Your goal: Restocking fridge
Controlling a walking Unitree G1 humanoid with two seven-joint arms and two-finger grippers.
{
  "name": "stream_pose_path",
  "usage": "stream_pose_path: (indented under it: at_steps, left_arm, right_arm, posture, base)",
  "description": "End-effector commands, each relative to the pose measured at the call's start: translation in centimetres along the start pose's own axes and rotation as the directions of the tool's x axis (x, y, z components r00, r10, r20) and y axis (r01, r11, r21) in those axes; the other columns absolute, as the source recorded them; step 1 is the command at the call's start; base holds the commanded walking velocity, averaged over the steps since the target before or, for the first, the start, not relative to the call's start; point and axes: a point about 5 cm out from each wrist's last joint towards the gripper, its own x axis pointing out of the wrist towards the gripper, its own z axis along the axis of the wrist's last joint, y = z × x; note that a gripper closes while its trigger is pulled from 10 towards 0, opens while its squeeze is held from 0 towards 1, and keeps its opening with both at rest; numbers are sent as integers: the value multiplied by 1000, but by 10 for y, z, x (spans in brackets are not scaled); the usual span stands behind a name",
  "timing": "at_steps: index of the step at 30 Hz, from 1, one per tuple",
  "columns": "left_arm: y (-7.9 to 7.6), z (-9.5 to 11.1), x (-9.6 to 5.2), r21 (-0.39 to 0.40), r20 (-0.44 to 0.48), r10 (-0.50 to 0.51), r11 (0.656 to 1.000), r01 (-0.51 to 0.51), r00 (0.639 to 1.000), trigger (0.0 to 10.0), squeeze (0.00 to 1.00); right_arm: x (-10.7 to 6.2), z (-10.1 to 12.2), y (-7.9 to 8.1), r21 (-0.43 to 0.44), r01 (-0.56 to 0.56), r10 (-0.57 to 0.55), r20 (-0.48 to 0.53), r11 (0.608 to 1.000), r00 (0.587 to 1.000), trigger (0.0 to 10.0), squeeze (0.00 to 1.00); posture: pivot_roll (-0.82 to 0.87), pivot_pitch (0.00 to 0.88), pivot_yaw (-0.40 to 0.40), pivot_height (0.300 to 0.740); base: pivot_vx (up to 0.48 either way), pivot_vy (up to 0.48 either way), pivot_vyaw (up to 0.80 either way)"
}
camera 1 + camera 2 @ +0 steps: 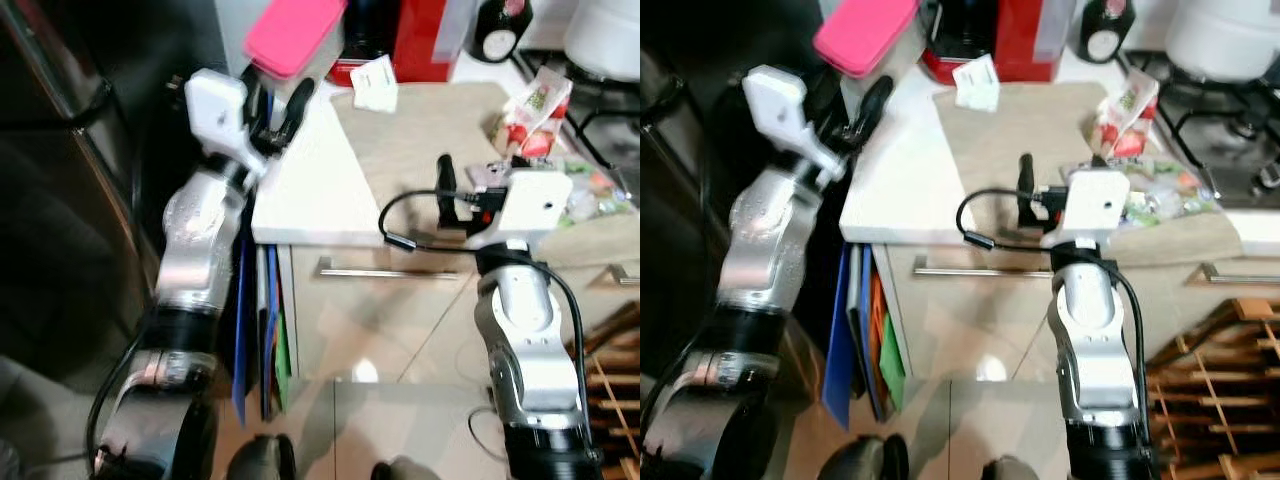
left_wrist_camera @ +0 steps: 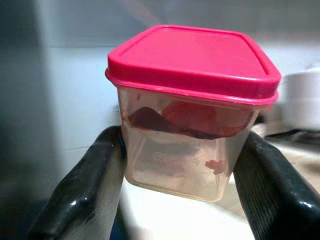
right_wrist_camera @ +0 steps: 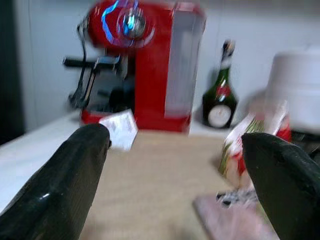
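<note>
White counter [image 1: 310, 190] spans mid-frame, a red coffee machine [image 3: 145, 65] at its top edge. Upper left, the left gripper [image 2: 177, 165] clamps the pink-lidded container [image 2: 192, 107]. Right gripper [image 3: 175, 175], fingers apart, hovers right of centre.
</note>
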Motion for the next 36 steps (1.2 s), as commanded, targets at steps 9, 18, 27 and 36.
stream_pose_path:
  at_steps: [9,18,27,36]
  left_arm:
    - [-26,3,-80,24,-143,27,999,-24,989,0,0]
    - [-40,-14,-100,-13,-333,38,999,-44,942,10000,0]
    - [-32,-20,-76,-6,-359,125,991,-136,925,10000,0]
    - [-25,-18,-65,-5,-343,167,984,-179,924,10000,0]
  right_arm:
    - [-27,-12,-35,-36,169,-171,-65,985,983,10000,0]
    - [-61,-32,-34,-41,54,-61,-193,998,979,10000,0]
    - [-41,-35,-13,49,-61,70,-226,997,972,10000,0]
    - [-30,-38,-1,88,-90,108,-225,992,968,10000,0]
  posture:
    - [-38,6,-18,740]
    - [-50,26,-15,740]
    - [-58,42,-11,740]
    - [-33,34,-14,740]
  base:
    - [0,0,0]
    - [0,0,0]
    - [0,0,0]
    - [-61,0,0]
